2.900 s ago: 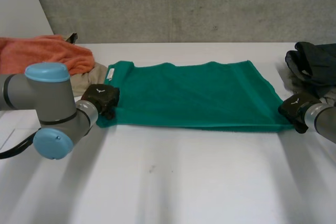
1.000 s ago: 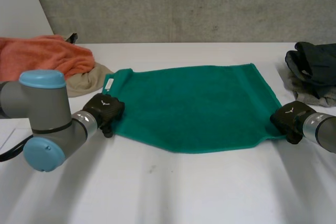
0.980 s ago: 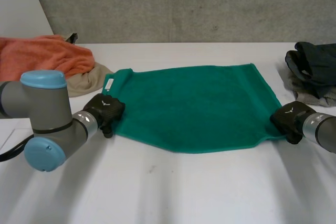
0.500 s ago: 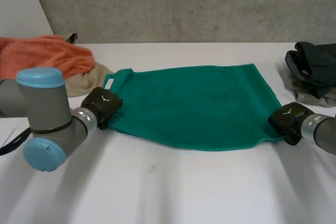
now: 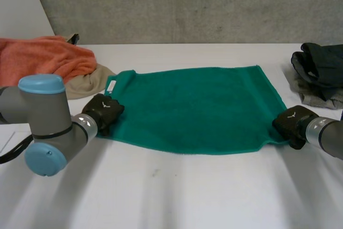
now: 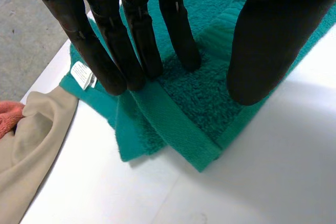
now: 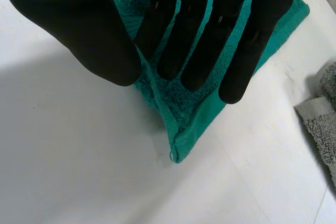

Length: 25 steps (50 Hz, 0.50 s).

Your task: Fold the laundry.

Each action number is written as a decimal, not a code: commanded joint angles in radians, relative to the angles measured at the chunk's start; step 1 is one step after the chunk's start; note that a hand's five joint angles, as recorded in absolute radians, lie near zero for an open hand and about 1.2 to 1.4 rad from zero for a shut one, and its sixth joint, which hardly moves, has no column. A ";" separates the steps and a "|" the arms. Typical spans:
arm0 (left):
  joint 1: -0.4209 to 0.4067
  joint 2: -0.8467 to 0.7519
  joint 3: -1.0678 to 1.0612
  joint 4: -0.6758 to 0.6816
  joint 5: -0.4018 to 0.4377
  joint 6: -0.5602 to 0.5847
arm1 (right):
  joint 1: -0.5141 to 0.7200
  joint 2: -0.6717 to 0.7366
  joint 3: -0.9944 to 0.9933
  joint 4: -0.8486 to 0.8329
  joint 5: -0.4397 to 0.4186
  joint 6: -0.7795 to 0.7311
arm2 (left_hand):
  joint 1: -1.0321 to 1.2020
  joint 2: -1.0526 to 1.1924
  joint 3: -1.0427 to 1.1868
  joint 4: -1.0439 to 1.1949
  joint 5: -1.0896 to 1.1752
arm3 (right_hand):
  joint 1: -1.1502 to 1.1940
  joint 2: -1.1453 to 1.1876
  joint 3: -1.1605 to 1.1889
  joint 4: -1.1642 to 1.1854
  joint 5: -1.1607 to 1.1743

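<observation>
A green towel (image 5: 193,105) lies flat on the white table, a doubled layer showing at its near left corner (image 6: 184,124). My left hand (image 5: 103,112) rests on that corner. Its fingers (image 6: 131,51) are straight with their tips on the cloth and the thumb (image 6: 262,51) set apart on the hem, open. The towel's white label (image 6: 81,73) lies beside the fingertips. My right hand (image 5: 292,124) is at the near right corner. Its straight fingers (image 7: 199,40) are spread over the cloth (image 7: 184,108) and the thumb is apart, open.
An orange cloth (image 5: 43,57) and a beige cloth (image 5: 88,81) are heaped at the back left, close to the towel's label. Dark clothes (image 5: 321,63) on a grey towel (image 5: 316,97) sit at the back right. A concrete wall stands behind the table.
The towel's near edge has settled flatter on the table. My left hand shifted slightly left and its fingers went from a pinch on the corner to straight. The right hand moved a short way along the table.
</observation>
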 commanded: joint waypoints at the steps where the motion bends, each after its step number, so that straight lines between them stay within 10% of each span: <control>1: -0.009 -0.028 0.016 0.012 -0.003 0.012 | 0.003 -0.001 0.001 0.001 0.000 0.002 | 0.056 0.064 0.060 0.065 0.068 | 0.257 0.216 0.207 0.199 0.216; 9: -0.017 -0.053 0.057 0.008 -0.004 0.017 | 0.003 -0.001 0.002 0.001 0.000 0.000 | 0.067 0.075 0.071 0.076 0.079 | 0.257 0.216 0.207 0.199 0.216; 14: -0.021 -0.068 0.080 0.008 -0.007 0.018 | 0.003 0.002 0.004 0.001 0.000 -0.002 | 0.606 0.614 0.610 0.615 0.618 | 0.257 0.216 0.207 0.199 0.216; 25: -0.017 0.099 -0.033 -0.130 -0.064 -0.011 | 0.001 -0.082 0.019 0.092 0.003 -0.005 | 0.608 0.615 0.611 0.617 0.619 | 0.257 0.216 0.207 0.199 0.216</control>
